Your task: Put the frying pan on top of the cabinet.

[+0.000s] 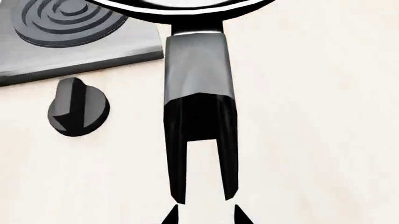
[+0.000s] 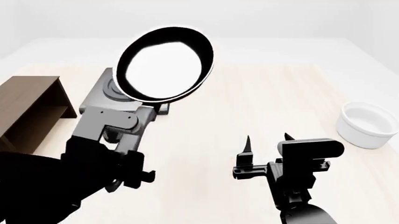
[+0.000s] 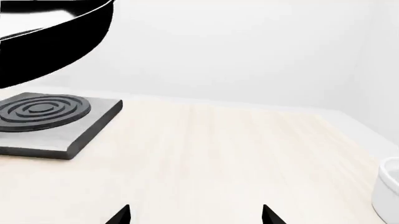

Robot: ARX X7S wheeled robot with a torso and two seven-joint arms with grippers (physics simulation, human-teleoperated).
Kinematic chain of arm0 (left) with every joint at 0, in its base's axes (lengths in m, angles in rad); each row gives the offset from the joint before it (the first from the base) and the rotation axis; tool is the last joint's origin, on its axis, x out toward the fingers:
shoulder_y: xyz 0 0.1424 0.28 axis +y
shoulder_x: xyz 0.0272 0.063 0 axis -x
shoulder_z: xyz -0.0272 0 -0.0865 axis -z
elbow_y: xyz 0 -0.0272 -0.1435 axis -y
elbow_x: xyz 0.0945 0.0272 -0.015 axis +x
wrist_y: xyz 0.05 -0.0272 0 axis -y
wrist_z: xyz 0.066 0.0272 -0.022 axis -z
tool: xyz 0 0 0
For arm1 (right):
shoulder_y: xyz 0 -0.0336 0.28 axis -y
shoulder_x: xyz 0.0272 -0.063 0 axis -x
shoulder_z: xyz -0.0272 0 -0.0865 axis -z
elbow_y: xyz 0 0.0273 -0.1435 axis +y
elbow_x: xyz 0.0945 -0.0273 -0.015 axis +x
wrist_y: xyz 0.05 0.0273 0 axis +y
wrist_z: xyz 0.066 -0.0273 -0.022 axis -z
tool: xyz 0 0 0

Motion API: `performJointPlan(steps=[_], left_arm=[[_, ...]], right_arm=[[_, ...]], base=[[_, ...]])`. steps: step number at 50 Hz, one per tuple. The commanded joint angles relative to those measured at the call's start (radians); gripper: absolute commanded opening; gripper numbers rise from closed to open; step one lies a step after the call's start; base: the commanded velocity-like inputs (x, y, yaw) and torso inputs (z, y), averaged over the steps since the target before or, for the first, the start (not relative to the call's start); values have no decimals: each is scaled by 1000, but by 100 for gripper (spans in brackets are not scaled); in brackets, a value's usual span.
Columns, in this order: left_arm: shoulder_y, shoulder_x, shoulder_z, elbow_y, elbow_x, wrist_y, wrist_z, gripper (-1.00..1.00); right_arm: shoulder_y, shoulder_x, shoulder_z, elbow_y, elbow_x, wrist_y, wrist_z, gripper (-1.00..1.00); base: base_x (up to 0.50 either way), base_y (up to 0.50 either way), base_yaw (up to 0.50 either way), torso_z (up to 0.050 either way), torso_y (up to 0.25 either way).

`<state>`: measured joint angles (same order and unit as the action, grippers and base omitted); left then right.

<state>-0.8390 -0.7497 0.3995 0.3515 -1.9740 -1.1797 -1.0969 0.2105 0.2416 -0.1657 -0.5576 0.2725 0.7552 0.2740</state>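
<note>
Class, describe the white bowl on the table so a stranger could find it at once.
Start at the pale wooden table and follow it to the edge on the robot's right. There, beyond the right gripper, stands the bowl, alone. It is the only white, round, straight-walled dish; the frying pan is black and held aloft.

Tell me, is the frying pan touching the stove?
Apart. In the right wrist view the frying pan hangs in the air, with white wall showing between it and the stove plate below.

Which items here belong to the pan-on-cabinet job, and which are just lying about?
Job: pan, held up by left end effector; cabinet.
Lying about: stove plate, knob, white bowl, idle right end effector.
</note>
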Motion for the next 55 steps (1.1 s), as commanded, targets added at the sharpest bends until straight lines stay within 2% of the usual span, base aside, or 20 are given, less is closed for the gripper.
performJointPlan(steps=[1,3,4,6,9,11,12,16,17,20,22,29,34,36,38,50,55], left_arm=[[-162,-54,-2,-16,-159,76,-209,-100],[-203,-61,27,-35,-200,85,-268,-100],[-262,-69,84,-103,-305,125,-373,-100],[-375,-53,136,-217,-317,103,-420,-100],[-502,-22,183,-381,-314,69,-419,-100],[-589,7,206,-511,-257,39,-388,-100],[-667,40,235,-628,-145,-1,-322,-100],[-765,103,283,-843,3,-19,-190,-100],[-809,130,313,-931,80,-18,-111,-100],[-870,177,363,-1083,189,6,-9,-100],[-925,223,422,-1224,298,48,102,-100],[-1060,375,594,-1654,527,151,425,-100],[-1022,346,525,-1660,505,182,320,-100],[-1003,332,494,-1660,510,241,271,-100],[-978,312,452,-1660,499,238,188,-100],[-914,233,246,-1660,517,299,77,-100],[-889,226,157,-1660,555,335,-2,-100]], right_arm=[[-1,4,-4,4,4,-5,5,100],[0,4,-6,7,4,-5,6,100],[0,4,-6,8,5,-6,6,100],[1,4,-9,11,5,-7,7,100],[1,5,-10,11,6,-7,8,100],[1,6,-10,11,8,-8,9,100],[2,6,-10,12,9,-7,8,100],[5,7,-11,17,11,-8,10,100],[5,7,-11,17,11,-7,10,100],[5,8,-12,16,13,-7,11,100],[7,8,-13,19,13,-8,12,100],[9,10,-18,24,16,-9,14,100],[9,11,-21,24,17,-10,16,100],[10,12,-24,25,16,-11,17,100],[11,13,-27,28,15,-12,17,100],[12,15,-32,36,17,-18,22,100],[15,16,-38,45,16,-20,23,100]], base=[[0,0,0,0,0],[0,0,0,0,0],[0,0,0,0,0],[0,0,0,0,5],[0,-1,0,0,0],[0,0,0,0,5],[0,-3,0,0,0],[0,-1,0,0,2],[0,0,0,0,0],[0,-1,0,0,4],[0,-1,0,0,0],[0,0,0,0,3],[0,0,0,0,2],[0,0,0,0,0],[0,0,0,0,0],[0,0,0,1,2],[0,0,0,0,2]])
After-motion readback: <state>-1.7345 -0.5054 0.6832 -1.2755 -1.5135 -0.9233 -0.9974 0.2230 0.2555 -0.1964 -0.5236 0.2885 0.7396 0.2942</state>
